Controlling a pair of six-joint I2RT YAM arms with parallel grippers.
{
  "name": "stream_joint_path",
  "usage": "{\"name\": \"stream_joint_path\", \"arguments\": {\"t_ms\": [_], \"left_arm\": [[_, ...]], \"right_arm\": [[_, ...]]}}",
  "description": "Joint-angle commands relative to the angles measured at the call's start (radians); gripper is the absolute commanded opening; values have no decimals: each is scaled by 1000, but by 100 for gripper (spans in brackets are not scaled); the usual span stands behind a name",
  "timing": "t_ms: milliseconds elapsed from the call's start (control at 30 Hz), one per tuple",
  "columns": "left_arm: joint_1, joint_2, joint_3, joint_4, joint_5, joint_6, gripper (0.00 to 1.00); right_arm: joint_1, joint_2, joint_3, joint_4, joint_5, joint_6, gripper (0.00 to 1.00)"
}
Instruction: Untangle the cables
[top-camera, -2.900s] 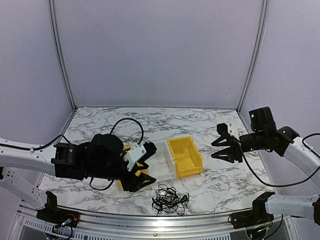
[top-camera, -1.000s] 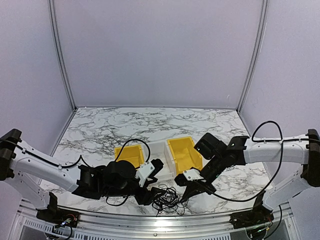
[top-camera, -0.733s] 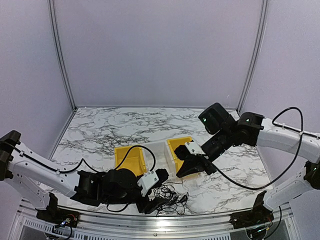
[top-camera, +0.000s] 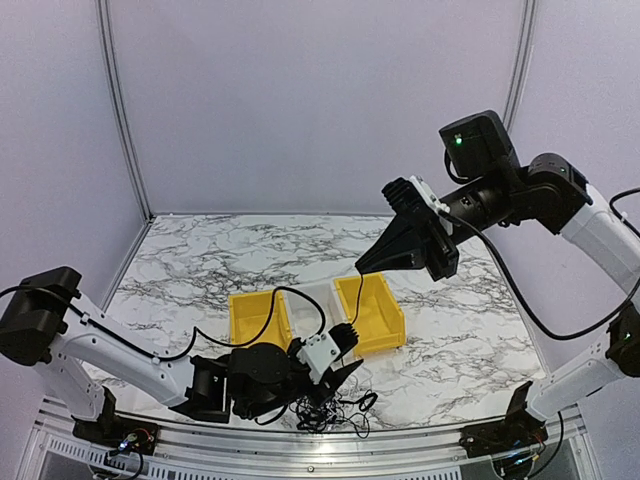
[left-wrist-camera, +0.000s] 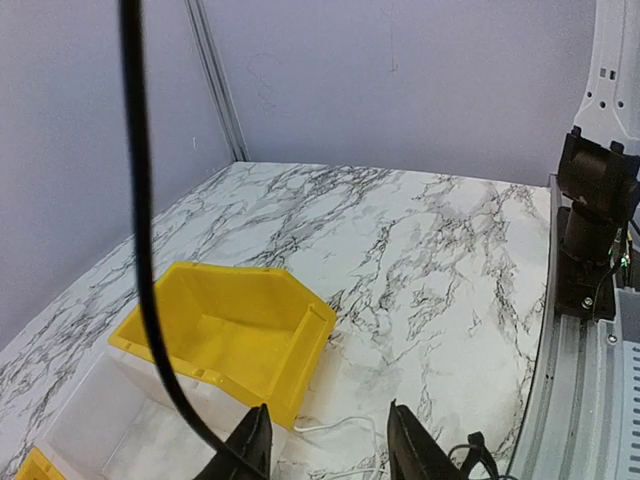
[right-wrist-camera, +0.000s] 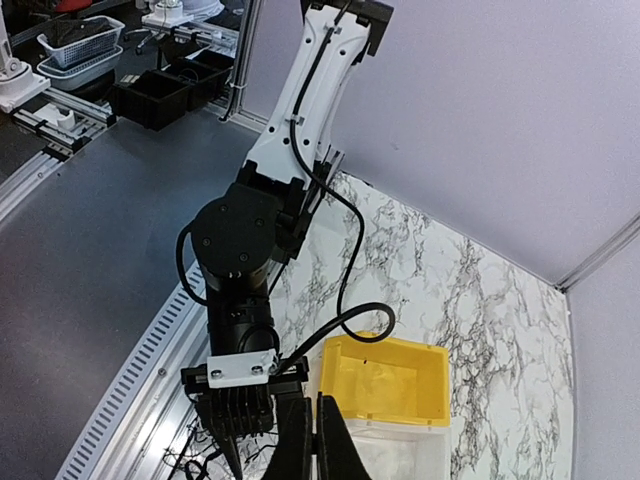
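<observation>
The cables (top-camera: 330, 408) lie as a thin black tangle on the marble near the front rail. One black cable (top-camera: 356, 298) rises from it, taut, to my right gripper (top-camera: 362, 270), which is shut on it high above the bins. In the right wrist view that gripper (right-wrist-camera: 317, 400) has its fingers pressed together. My left gripper (top-camera: 340, 372) sits low at the tangle's upper edge. Seen from the left wrist, it (left-wrist-camera: 328, 410) is open over a pale whitish cable (left-wrist-camera: 335, 424). The raised black cable (left-wrist-camera: 140, 220) passes its left finger (left-wrist-camera: 252, 445).
Three bins stand in a row behind the tangle: a yellow bin (top-camera: 258, 312), a clear white bin (top-camera: 318, 298) and another yellow bin (top-camera: 370, 310). The metal front rail (top-camera: 300, 440) runs just below the cables. The right arm's base (left-wrist-camera: 595, 230) stands at the table edge.
My right gripper has risen to well above the bins, drawing a black cable up. The left gripper has slid right to the tangle, and its jaws have narrowed.
</observation>
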Motion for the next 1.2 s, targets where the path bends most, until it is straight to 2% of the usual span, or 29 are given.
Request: {"name": "stream_joint_path", "arguments": {"t_ms": [0, 100, 333, 500, 667, 867, 1133, 1167], "left_arm": [[-3, -22, 44, 86, -15, 31, 47], [-4, -87, 34, 86, -29, 20, 54], [-4, -154, 55, 82, -35, 56, 59], [-4, -173, 87, 77, -24, 64, 59], [-3, -201, 111, 51, 14, 35, 45], [3, -219, 118, 7, 51, 14, 19], [28, -226, 107, -9, 88, -12, 0], [30, -227, 105, -9, 89, -15, 0]], "right_arm": [[6, 12, 27, 7, 13, 35, 0], [6, 1, -8, 29, 18, 48, 0], [6, -10, -47, 61, 25, 67, 0], [6, -8, -72, 79, 25, 75, 0], [6, -8, -91, 91, 36, 74, 0], [6, -9, -100, 102, 43, 75, 0], [6, -7, -107, 116, 41, 85, 0], [6, -7, -109, 118, 43, 85, 0]]}}
